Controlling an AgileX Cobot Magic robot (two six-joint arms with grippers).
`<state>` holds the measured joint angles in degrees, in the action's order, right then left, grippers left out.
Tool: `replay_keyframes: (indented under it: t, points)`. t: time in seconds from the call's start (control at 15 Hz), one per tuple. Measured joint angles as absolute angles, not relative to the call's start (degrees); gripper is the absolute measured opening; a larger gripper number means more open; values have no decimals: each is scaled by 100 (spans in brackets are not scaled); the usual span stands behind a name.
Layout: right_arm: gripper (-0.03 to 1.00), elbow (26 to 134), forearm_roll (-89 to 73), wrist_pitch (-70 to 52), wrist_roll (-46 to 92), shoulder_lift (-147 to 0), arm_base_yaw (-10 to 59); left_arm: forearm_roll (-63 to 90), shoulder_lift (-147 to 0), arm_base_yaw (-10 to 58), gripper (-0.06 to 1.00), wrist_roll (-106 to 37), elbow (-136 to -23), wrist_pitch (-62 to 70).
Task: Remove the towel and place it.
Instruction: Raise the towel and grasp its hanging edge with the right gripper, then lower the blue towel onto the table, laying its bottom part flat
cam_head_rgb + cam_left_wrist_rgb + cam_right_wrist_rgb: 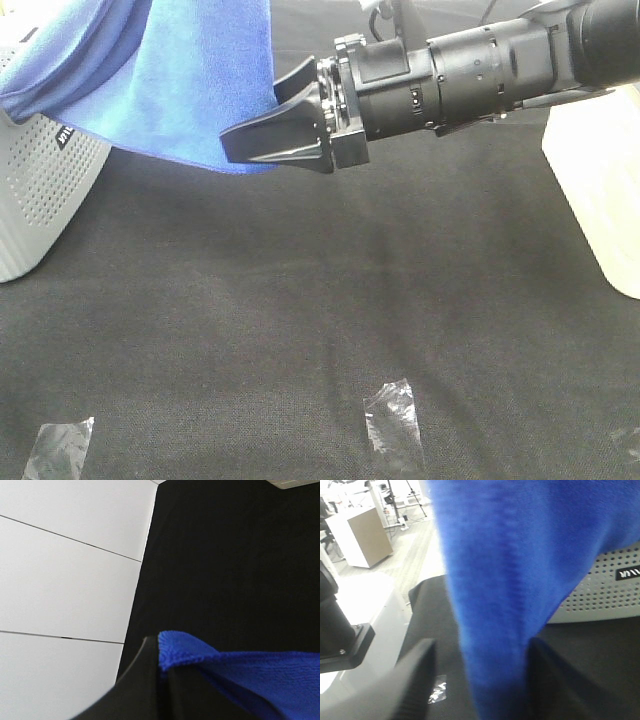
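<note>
Right hand (252, 115) is spread around the hanging towel (170, 90), left hand (162, 667) seems to pinch a corner, so the right should bite deep before lifting.

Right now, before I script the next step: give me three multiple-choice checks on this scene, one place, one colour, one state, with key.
1. In the high view, the perforated grey basket stands: A) at the left edge B) at the right edge C) centre.
2. The towel is: A) red B) green C) blue.
3. The right claw is: A) shut on the basket B) open, towel hanging between its fingers C) out of view.
Key: 1A, its holed wall shows far left; 2C, blue in every view; 3B, wrist view shows fingers apart around the cloth.
</note>
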<state>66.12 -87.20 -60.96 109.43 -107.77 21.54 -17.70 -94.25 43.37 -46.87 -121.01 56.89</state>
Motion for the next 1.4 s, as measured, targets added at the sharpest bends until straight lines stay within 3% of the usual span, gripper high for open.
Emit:
replay_keyframes:
  t: [0.33, 0.53, 0.87, 0.93, 1.0, 1.07, 1.2, 1.4]
  points:
    - [3, 6612, -8629, -6005, 10880, -10777, 2143, -1799, -9425, 4337, 0, -4687, -12101, 5689]
    - [3, 6612, -8571, -6033, 10502, -10777, 2143, -1799, -9425, 4337, 0, -4641, -12101, 5844]
    - [3, 6629, -7746, -4927, 8079, -10497, 2143, -1793, -9505, 4337, 0, -4005, -12101, 6085]
    - [3, 6893, -6669, -4549, 6801, -10130, 2143, -1799, -9528, 4337, 0, -3644, -12101, 6085]
    - [3, 6893, -6669, -4549, 6801, -10130, 2143, -1799, -9528, 4337, 0, -3644, -12101, 6085]
    - [3, 7443, -5191, -4492, 5071, -9792, 2143, -1799, -9528, 4337, 0, -3403, -12101, 6050]
    - [3, 8188, -3810, -4784, 3386, -9700, 2143, -1833, -9528, 4337, 0, -2991, -12101, 5816]
    - [3, 9379, -1988, -5071, 1484, -9694, 2143, -2252, -9528, 4326, 0, -2355, -12101, 5288]
